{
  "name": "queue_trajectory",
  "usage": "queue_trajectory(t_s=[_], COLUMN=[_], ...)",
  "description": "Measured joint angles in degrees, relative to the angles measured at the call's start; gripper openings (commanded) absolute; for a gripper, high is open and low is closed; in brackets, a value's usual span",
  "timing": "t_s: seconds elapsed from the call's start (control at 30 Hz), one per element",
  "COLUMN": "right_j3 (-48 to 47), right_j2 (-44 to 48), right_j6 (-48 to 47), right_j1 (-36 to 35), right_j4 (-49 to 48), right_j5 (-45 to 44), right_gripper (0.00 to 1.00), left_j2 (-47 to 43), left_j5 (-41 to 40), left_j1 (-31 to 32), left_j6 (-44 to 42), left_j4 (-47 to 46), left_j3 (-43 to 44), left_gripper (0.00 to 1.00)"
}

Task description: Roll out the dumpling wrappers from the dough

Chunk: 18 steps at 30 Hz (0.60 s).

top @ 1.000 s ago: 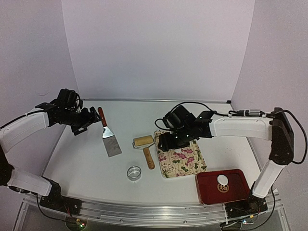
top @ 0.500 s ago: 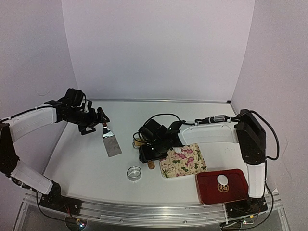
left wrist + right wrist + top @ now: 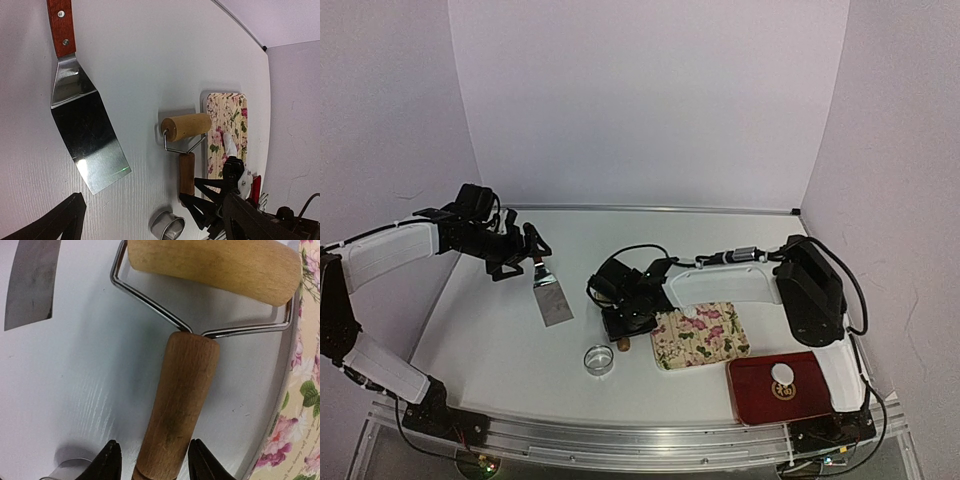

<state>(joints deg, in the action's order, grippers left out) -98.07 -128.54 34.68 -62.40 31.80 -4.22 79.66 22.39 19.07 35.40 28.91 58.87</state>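
Your right claw (image 3: 155,446) sits half-open astride the rolling pin (image 3: 200,265) handle, not yet clamped. Your left claw (image 3: 523,252) gapes wide left of the pin, over the spatula (image 3: 87,135). One lump of dough lies in the red tray (image 3: 820,397), right of the pin.

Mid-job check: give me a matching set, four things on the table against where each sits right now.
Things: 1 spatula; 2 roller handle; 3 ring cutter; 4 dough.
Places: A in the red tray; B between the right gripper's open fingers; C on the table, by the roller handle's end; D lying flat, its own handle at the left gripper.
Pairs: 1-D, 2-B, 3-C, 4-A.
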Motion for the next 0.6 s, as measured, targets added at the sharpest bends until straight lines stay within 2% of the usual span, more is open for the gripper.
queue_trajectory(t_s=[0.13, 0.3, 0.37, 0.6], right_j3=[-0.48, -1.49, -1.84, -3.38], right_j2=[-1.46, -2.33, -2.42, -1.96], right_j6=[0.08, -0.11, -0.61, -5.12], right_j1=[-0.39, -0.53, -0.53, -0.53], right_j4=[2.00, 3.55, 3.74, 5.72], right_j5=[-2.13, -3.67, -4.03, -5.66], right_gripper=[0.37, 0.07, 0.00, 0.00], left_j2=[0.00, 0.00, 0.01, 0.26], left_j5=[0.14, 0.75, 1.34, 4.41], left_j1=[0.00, 0.00, 0.00, 0.00], left_j6=[-0.07, -0.54, -0.74, -5.47], left_j4=[0.00, 0.00, 0.00, 2.09], left_j3=[0.04, 0.04, 0.04, 4.33], left_gripper=[0.97, 0.98, 0.98, 0.99])
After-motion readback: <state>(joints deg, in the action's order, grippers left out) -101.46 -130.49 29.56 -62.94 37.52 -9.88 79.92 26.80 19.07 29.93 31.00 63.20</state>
